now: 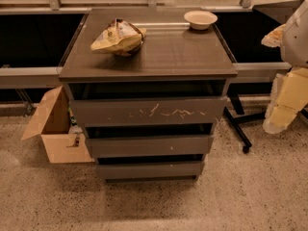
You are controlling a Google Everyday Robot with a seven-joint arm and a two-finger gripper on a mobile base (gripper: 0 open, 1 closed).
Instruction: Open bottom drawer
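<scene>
A dark grey-brown cabinet (pixel 149 57) stands in the middle of the camera view with three flat, handleless drawer fronts. The bottom drawer (pixel 150 170) is the smallest front, plain and unmarked, just above the floor. The middle front (pixel 149 146) sits above it, and the top front (pixel 147 110) carries white scratches. A dark gap shows above each front. My gripper (pixel 279 114), white and pale yellow, hangs at the right edge of the view. It is to the right of the cabinet at about the height of the top front, well apart from the bottom drawer.
A crumpled chip bag (pixel 118 36) and a white bowl (pixel 200 19) lie on the cabinet top. An open cardboard box (pixel 53 129) sits on the floor to the left. A black stand leg (pixel 239 126) runs across the speckled floor on the right.
</scene>
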